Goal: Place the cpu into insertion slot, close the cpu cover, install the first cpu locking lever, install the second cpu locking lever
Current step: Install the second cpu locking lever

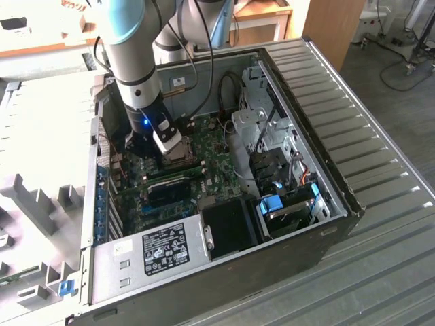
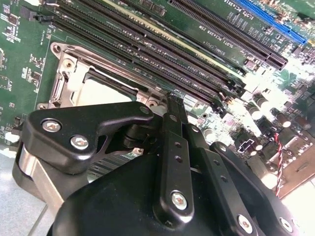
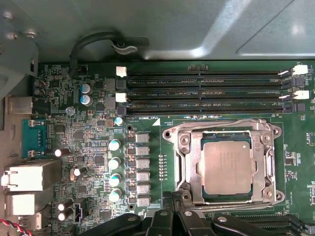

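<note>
Light: bright daylight, exterior view | Glare: washed-out white on the table (image 1: 41, 136); blown highlights on the motherboard (image 2: 275, 98) in second wrist view | Focus: first wrist view sharp, evenly lit | Shadow: case interior dim.

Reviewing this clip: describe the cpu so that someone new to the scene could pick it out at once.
Inside the open computer case, find the green motherboard. Beside the long black memory slots sits a square socket under the silvery cpu cover. The cpu is the flat silvery-grey square showing through its window, the one plain metal plate among dark slots and small components.
</note>
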`<action>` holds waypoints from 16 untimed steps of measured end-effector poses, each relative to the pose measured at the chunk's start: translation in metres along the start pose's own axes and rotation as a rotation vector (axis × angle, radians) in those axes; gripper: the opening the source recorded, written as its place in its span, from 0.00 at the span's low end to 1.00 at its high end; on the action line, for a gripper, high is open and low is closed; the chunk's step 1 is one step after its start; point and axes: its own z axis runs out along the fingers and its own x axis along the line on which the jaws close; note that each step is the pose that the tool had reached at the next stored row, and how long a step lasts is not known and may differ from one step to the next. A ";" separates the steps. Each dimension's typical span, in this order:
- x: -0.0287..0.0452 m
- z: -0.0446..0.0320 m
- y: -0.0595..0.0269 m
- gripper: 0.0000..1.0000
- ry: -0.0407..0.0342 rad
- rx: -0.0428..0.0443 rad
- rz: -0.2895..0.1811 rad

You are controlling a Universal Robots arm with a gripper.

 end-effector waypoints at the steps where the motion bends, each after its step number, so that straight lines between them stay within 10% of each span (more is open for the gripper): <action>1: 0.0004 0.0000 0.0000 0.11 0.0000 0.0000 0.000; 16: 0.0038 0.0020 -0.0003 0.11 0.0001 0.0002 0.000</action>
